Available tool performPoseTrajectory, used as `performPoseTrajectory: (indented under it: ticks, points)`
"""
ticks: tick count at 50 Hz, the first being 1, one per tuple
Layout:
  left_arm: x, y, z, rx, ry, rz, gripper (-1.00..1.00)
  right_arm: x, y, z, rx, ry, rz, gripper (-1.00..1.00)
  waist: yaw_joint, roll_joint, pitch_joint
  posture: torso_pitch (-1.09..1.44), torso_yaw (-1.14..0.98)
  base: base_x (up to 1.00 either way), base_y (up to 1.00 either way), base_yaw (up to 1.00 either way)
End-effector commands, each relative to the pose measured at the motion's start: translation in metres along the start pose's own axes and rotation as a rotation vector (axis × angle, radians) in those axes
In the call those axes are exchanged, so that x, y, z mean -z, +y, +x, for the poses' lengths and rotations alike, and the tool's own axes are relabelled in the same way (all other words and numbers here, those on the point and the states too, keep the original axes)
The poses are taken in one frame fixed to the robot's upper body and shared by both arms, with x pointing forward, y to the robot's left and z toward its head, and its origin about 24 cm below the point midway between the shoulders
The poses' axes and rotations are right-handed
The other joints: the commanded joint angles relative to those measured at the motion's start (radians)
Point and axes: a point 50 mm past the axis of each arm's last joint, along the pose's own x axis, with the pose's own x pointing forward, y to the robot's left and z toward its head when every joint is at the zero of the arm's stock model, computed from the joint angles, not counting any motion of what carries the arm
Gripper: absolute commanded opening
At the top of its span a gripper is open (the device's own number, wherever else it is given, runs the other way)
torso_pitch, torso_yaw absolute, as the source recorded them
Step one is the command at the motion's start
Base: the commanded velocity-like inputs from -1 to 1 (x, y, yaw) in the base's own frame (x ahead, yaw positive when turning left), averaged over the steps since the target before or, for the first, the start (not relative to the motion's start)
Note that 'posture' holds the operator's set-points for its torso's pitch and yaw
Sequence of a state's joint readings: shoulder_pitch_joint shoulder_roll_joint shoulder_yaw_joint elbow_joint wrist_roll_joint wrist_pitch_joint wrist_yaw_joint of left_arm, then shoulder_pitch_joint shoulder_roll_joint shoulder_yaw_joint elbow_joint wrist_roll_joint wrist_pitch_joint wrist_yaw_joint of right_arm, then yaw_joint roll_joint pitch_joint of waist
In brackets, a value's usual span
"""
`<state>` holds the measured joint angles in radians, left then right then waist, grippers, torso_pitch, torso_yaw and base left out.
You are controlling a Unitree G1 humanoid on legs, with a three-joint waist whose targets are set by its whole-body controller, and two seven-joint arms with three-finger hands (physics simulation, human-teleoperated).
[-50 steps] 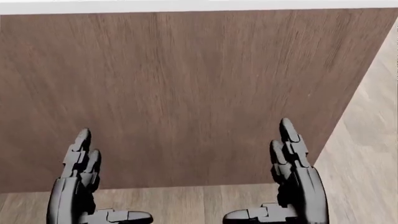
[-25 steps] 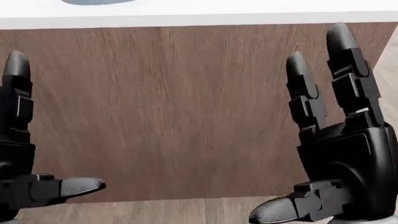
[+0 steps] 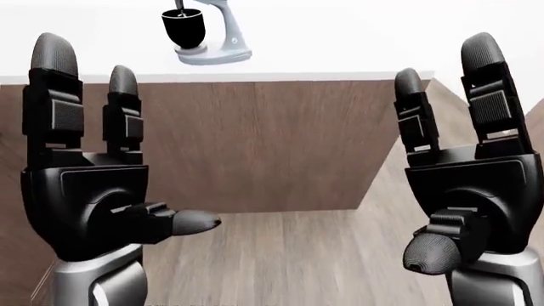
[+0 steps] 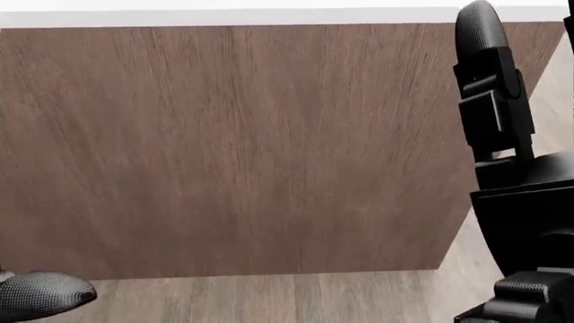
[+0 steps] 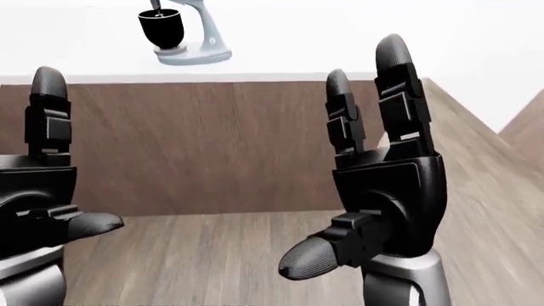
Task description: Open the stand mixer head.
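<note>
Both hands, left hand (image 3: pixel 85 210) and right hand (image 3: pixel 472 197), came up with fingers spread and empty, but the stand mixer (image 3: pixel 204 32) sat well beyond reach.

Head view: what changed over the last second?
Both black three-finger hands rose and spread outward: right hand now fills the right edge, left hand shows only a thumb tip. Both stayed open, holding nothing. The brown wood-grain counter panel stayed; the camera tilted slightly.
</note>
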<state>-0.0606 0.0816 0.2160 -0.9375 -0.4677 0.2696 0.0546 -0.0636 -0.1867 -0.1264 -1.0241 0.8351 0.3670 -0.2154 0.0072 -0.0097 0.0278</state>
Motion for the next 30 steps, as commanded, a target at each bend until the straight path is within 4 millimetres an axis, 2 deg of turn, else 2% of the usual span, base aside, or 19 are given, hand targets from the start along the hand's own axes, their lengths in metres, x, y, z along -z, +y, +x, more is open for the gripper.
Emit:
performPoseTrajectory:
  ticks: [1, 4, 5, 7, 8, 10, 11, 14, 15, 16, 17, 18, 19, 20, 21, 25, 26, 29, 30]
  points:
    - [-0.0096, -0.0034, 0.0011, 0.022, -0.062, 0.001, 0.95, -0.0068, 0.0053, 0.0004, -0.030, -0.040, 0.003, 1.00, 0.000, 0.000, -0.011, 0.00, 0.00, 0.00, 0.00, 0.00]
    - [-0.0094, -0.0041, 0.0005, 0.025, -0.062, 0.000, 0.95, -0.0065, 0.0056, -0.0003, -0.037, -0.046, -0.009, 1.00, -0.001, 0.000, -0.011, 0.00, 0.00, 0.00, 0.00, 0.00]
    - [-0.0095, -0.0044, 0.0005, 0.025, -0.061, 0.000, 0.95, -0.0065, 0.0065, -0.0007, -0.046, -0.051, -0.019, 1.00, -0.005, 0.005, -0.025, 0.00, 0.00, 0.00, 0.12, 0.00]
    - [-0.0070, -0.0039, 0.0001, 0.026, -0.062, 0.017, 0.95, -0.0050, 0.0068, -0.0016, -0.042, -0.048, -0.029, 1.00, -0.010, -0.042, 0.005, 0.00, 0.00, 0.00, 1.00, 0.00]
    - [-0.0055, -0.0034, -0.0004, 0.026, -0.059, 0.014, 0.95, -0.0048, 0.0066, -0.0016, -0.040, -0.045, -0.021, 1.00, -0.009, -0.058, -0.004, 0.00, 0.00, 0.00, 1.00, 0.00]
    - [-0.0070, -0.0043, -0.0002, 0.028, -0.060, 0.011, 0.95, -0.0055, 0.0067, -0.0011, -0.040, -0.043, -0.005, 1.00, -0.017, -0.059, -0.001, 0.00, 0.00, 0.00, 0.25, 0.00]
    - [-0.0071, -0.0044, -0.0001, 0.028, -0.060, 0.009, 0.95, -0.0056, 0.0067, -0.0011, -0.040, -0.045, -0.010, 1.00, -0.019, -0.032, -0.010, 0.00, 0.00, 0.00, 0.00, 0.00]
    - [-0.0062, -0.0041, -0.0002, 0.027, -0.056, 0.005, 0.95, -0.0055, 0.0077, -0.0024, -0.051, -0.063, -0.040, 1.00, -0.025, 0.066, 0.008, 0.00, 0.00, 0.00, 0.44, 0.00]
    - [-0.0066, -0.0044, -0.0003, 0.028, -0.057, 0.005, 0.95, -0.0052, 0.0080, -0.0026, -0.052, -0.060, -0.035, 1.00, -0.017, 0.027, 0.009, 0.00, 0.00, 0.00, 1.00, 0.00]
    - [-0.0064, -0.0044, -0.0003, 0.028, -0.057, 0.006, 0.95, -0.0050, 0.0081, -0.0026, -0.052, -0.055, -0.025, 1.00, -0.022, 0.008, 0.001, 0.00, 0.00, 0.00, 1.00, 0.00]
    - [-0.0061, -0.0041, -0.0002, 0.027, -0.056, 0.006, 0.95, -0.0053, 0.0079, -0.0025, -0.049, -0.054, -0.019, 1.00, -0.023, -0.008, 0.017, 0.00, 0.00, 0.00, 0.00, 0.00]
    - [-0.0062, -0.0041, -0.0001, 0.027, -0.056, 0.005, 0.95, -0.0050, 0.0080, -0.0026, -0.052, -0.052, -0.024, 1.00, -0.029, 0.039, 0.000, 0.00, 0.00, 0.00, 0.00, 0.00]
    - [-0.0060, -0.0041, 0.0001, 0.027, -0.056, 0.006, 0.95, -0.0050, 0.0078, -0.0026, -0.048, -0.054, -0.028, 1.00, -0.030, 0.110, -0.018, 0.00, 0.00, 0.00, 0.00, 0.00]
    - [-0.0064, -0.0044, -0.0001, 0.028, -0.056, 0.004, 0.95, -0.0052, 0.0078, -0.0024, -0.048, -0.055, -0.028, 1.00, -0.022, 0.106, 0.021, 0.00, 0.00, 0.00, 0.00, 0.00]
    - [-0.0065, -0.0046, 0.0000, 0.029, -0.057, 0.003, 0.95, -0.0053, 0.0081, -0.0023, -0.050, -0.058, -0.036, 1.00, -0.020, 0.090, -0.006, 0.00, 0.00, 0.00, 0.65, 0.00]
    - [-0.0067, -0.0045, 0.0001, 0.028, -0.057, 0.002, 0.95, -0.0055, 0.0083, -0.0020, -0.053, -0.054, -0.021, 1.00, 0.000, -0.016, 0.026, 0.00, 0.00, 0.00, 0.70, 0.00]
    - [-0.0067, -0.0046, 0.0001, 0.029, -0.057, 0.002, 0.95, -0.0052, 0.0082, -0.0020, -0.051, -0.049, -0.020, 1.00, 0.000, 0.010, 0.009, 0.00, 0.00, 0.00, 0.00, 0.00]
    - [-0.0063, -0.0046, 0.0000, 0.028, -0.055, 0.002, 0.95, -0.0056, 0.0082, -0.0019, -0.053, -0.054, -0.025, 1.00, 0.001, 0.023, -0.003, 0.00, 0.00, 0.00, 0.00, 0.00]
    - [-0.0068, -0.0050, -0.0001, 0.029, -0.056, 0.002, 0.95, -0.0048, 0.0082, -0.0021, -0.051, -0.053, -0.038, 1.00, 0.003, 0.045, -0.002, 0.00, 0.00, 0.00, 1.00, 0.00]
